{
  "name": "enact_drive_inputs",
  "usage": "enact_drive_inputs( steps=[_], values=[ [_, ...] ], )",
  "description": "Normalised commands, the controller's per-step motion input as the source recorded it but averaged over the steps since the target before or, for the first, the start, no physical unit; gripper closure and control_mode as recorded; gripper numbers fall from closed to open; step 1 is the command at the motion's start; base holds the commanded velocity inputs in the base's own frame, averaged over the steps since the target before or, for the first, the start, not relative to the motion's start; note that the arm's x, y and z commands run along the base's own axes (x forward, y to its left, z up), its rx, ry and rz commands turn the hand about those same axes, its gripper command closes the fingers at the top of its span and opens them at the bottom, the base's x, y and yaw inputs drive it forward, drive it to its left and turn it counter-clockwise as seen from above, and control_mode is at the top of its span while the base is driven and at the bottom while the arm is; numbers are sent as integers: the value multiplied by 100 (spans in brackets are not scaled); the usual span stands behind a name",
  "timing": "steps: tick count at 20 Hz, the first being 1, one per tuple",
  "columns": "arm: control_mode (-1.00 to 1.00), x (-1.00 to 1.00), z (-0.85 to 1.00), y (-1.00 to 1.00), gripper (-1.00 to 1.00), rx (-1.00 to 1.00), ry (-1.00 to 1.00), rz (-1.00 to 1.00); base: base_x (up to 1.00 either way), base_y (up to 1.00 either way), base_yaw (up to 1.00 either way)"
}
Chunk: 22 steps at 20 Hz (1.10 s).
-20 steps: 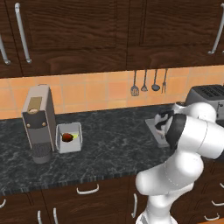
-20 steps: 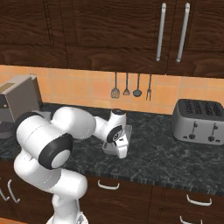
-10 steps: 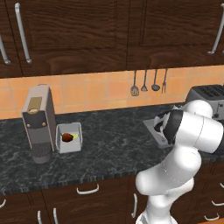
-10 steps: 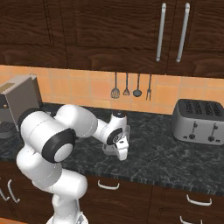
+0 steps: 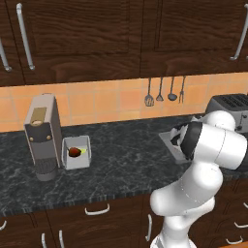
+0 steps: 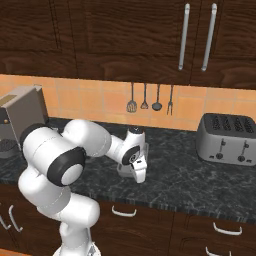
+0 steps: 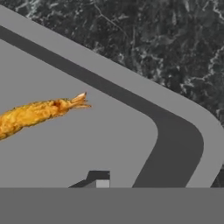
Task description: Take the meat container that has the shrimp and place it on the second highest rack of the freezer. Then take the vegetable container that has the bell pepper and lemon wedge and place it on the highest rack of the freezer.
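The meat container (image 7: pixel 175 114) is a flat grey tray on the dark counter, with the orange shrimp (image 7: pixel 38 112) lying inside it. My gripper (image 6: pixel 139 173) is down at this tray's edge (image 6: pixel 123 170), and one dark fingertip (image 7: pixel 99 179) shows inside the tray near the rim. How far the jaws stand apart is not visible. My arm hides part of the tray (image 5: pixel 170 141). The vegetable container (image 5: pixel 76 160) stands beside the coffee machine, holding the dark red bell pepper (image 5: pixel 73 152) and the lemon wedge (image 5: pixel 83 150). The freezer and its racks are out of view.
A coffee machine (image 5: pixel 42 133) stands at the counter's left and a toaster (image 6: pixel 225 140) at its right. Utensils (image 6: pixel 150 100) hang on the orange tiled wall. Dark cabinets run above and below the counter.
The hand has sunk a little lower onto the meat container's edge and the elbow has shifted. The meat container has shifted slightly to the left; the vegetable container has stayed where it was.
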Motion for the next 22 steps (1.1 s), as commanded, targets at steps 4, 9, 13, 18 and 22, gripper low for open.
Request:
enact_drive_inputs(
  steps=[4, 9, 13, 18, 22],
  values=[
    [-100, 1, 33, 0, 100, 0, 1, -10, 0, 0, 0],
    [-100, -13, 63, 1, 100, 0, 0, -19, 0, 0, 0],
    [-100, -15, 65, 12, 100, 0, 0, -18, 0, 0, 0],
    [-100, -19, 64, 25, 100, 0, -4, -22, 0, 0, 0],
    [-100, -41, 59, 45, 100, 0, -4, -19, 0, 0, 0]
  ],
)
